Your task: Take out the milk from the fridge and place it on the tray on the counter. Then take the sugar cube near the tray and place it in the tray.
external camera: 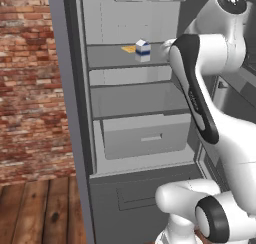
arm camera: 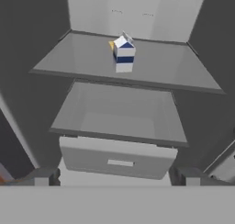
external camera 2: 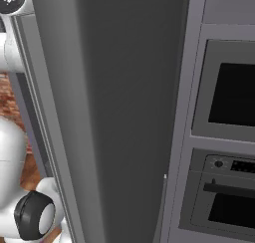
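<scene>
Your gripper had its jaws spread wide, empty; the milk stood upright on the fridge shelf, well beyond them.

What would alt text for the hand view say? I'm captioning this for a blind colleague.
A small white milk carton with a blue band stands upright on an upper shelf of the open fridge. Below it come another shelf and a pale drawer, with the open gripper at the bottom edge.
</scene>
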Motion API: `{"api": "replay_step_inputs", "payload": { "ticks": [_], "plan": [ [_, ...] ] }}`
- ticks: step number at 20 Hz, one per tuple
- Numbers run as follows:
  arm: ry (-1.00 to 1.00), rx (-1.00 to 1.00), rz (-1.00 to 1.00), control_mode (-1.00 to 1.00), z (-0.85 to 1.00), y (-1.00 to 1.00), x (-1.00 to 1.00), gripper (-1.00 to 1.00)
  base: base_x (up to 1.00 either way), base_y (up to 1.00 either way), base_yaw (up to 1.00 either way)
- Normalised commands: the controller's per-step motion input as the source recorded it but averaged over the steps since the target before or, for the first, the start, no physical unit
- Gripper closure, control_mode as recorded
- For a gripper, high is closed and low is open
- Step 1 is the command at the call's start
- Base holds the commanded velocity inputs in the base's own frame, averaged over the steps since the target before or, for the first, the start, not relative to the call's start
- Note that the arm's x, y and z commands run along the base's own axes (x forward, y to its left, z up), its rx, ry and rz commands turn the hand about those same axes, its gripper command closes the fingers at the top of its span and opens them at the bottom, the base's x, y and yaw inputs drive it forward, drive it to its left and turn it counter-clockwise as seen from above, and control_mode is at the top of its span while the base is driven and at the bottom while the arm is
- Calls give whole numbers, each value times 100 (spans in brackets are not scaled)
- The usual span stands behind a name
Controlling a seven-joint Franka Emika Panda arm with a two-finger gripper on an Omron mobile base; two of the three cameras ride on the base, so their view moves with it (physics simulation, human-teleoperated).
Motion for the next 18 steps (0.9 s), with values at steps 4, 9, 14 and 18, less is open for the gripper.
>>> {"api": "replay_step_inputs", "payload": {
  "ticks": [4,9,14,18],
  "plan": [
    [-6,0,2,-100,-3,0,26,-100,0,0,0],
    [-7,1,3,-100,-7,0,36,-100,0,0,0],
    [0,0,5,-100,-25,-2,47,-100,0,0,0],
    [0,0,7,-100,-14,-7,52,-100,0,0,0]
  ]
}}
